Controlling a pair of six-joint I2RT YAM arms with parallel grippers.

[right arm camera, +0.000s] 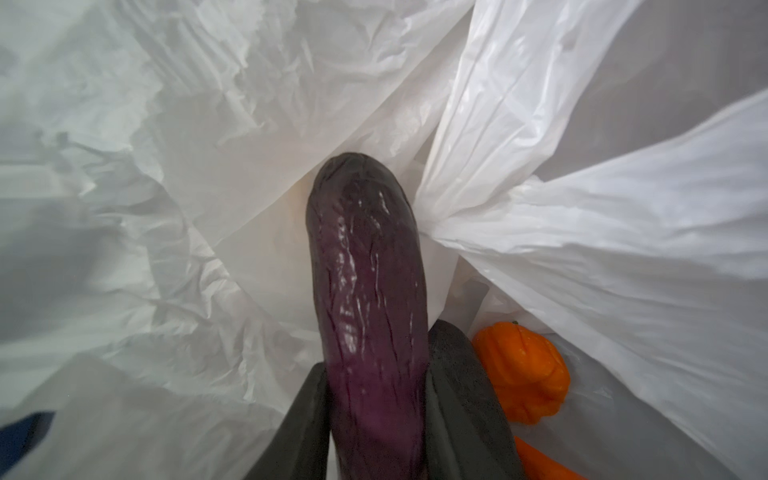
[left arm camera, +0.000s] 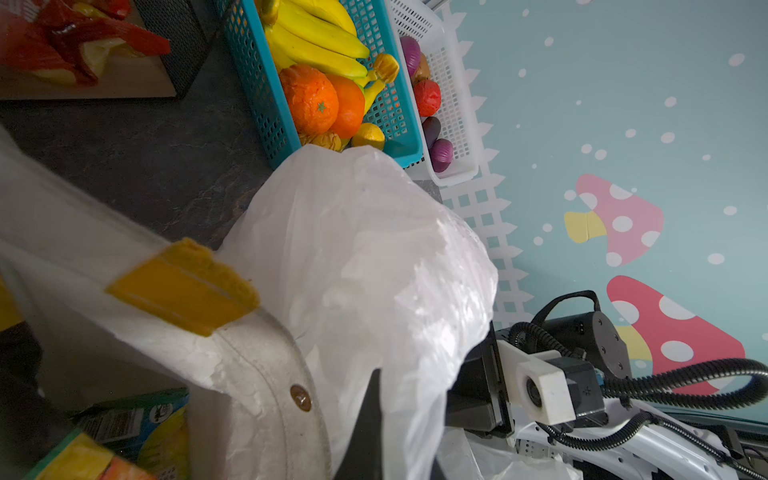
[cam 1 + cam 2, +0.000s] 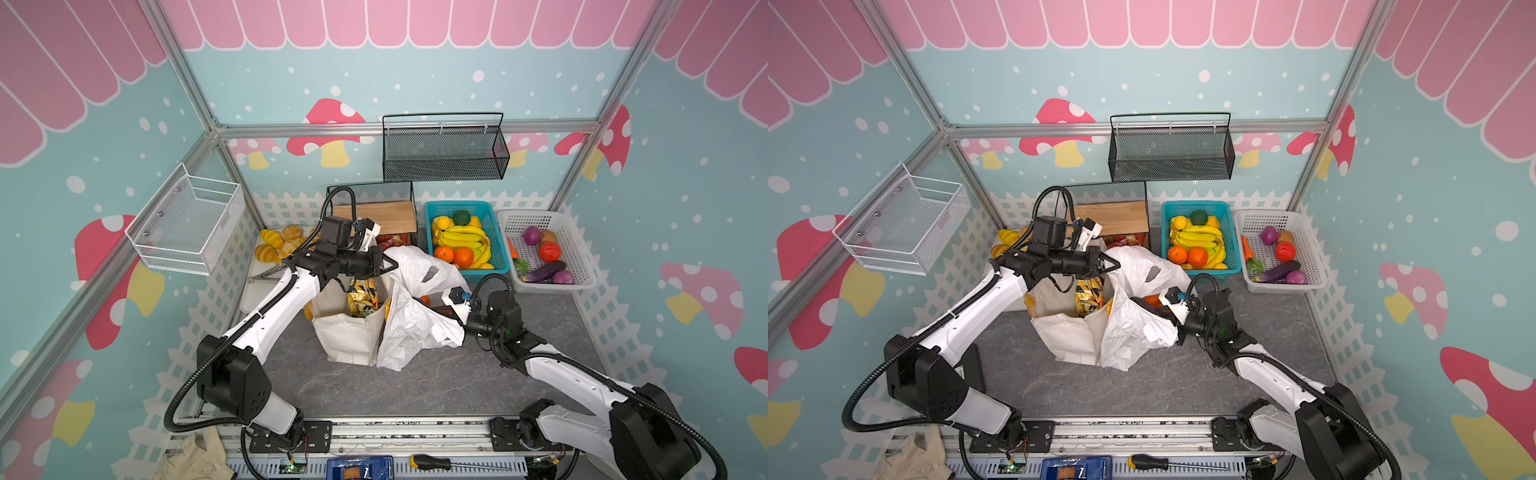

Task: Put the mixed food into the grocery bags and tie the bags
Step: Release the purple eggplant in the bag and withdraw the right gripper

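In both top views a cream canvas tote [image 3: 349, 338] [image 3: 1069, 332] stands open at the table's middle, with gold-black snack packets [image 3: 360, 300] inside. A crinkly white plastic bag [image 3: 415, 330] [image 3: 1133, 332] leans against its right side. My left gripper [image 3: 388, 264] is shut on the plastic bag's upper edge and holds it up; in the left wrist view the film [image 2: 374, 257] drapes over its dark finger [image 2: 368, 411]. My right gripper [image 1: 376, 399] is inside the plastic bag, shut on a dark purple eggplant [image 1: 365, 270]. An orange pumpkin [image 1: 523, 374] lies in the bag beside it.
A teal basket [image 3: 457, 204] of bananas and oranges and a white basket [image 3: 582, 266] of vegetables stand at the back right. Bread rolls [image 3: 274, 245] lie at the back left, beside a black mesh rack [image 3: 374, 216]. A screwdriver [image 3: 432, 462] lies at the front.
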